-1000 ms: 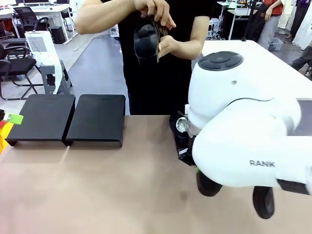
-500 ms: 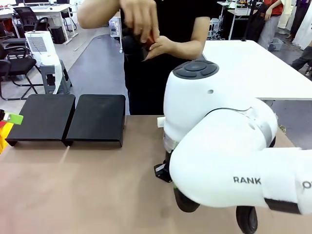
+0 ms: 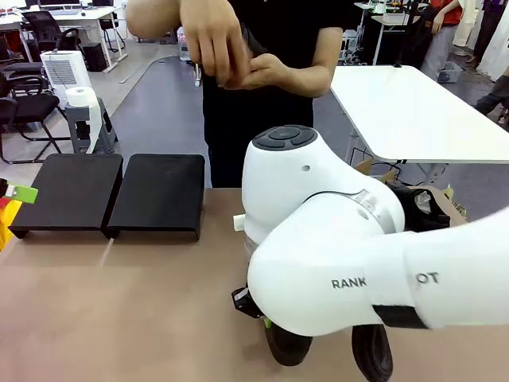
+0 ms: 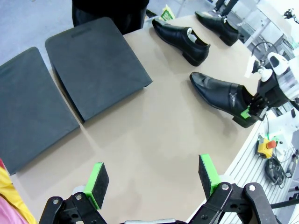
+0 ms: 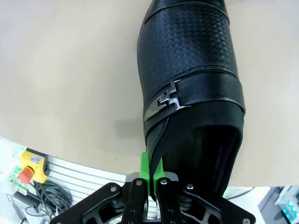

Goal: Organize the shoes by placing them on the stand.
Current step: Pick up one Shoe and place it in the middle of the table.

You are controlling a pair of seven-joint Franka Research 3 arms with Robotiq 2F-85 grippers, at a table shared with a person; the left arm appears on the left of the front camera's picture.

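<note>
Clamping the heel rim of a buckled black shoe (image 5: 187, 84) at the bottom centre of its wrist view, the right claw (image 5: 150, 164) was clenched on the leather; the shoe's toe pointed away across the tan worktop (image 5: 70, 70). The left claw (image 4: 152, 179) hung released, pads spread wide, at bottom centre; the stand (image 4: 93, 70) sat upper left; two more shoes (image 4: 180, 39) lay upper right.

right arm (image 3: 334, 263) shifted left, nearer the stand (image 3: 111, 195)
</note>
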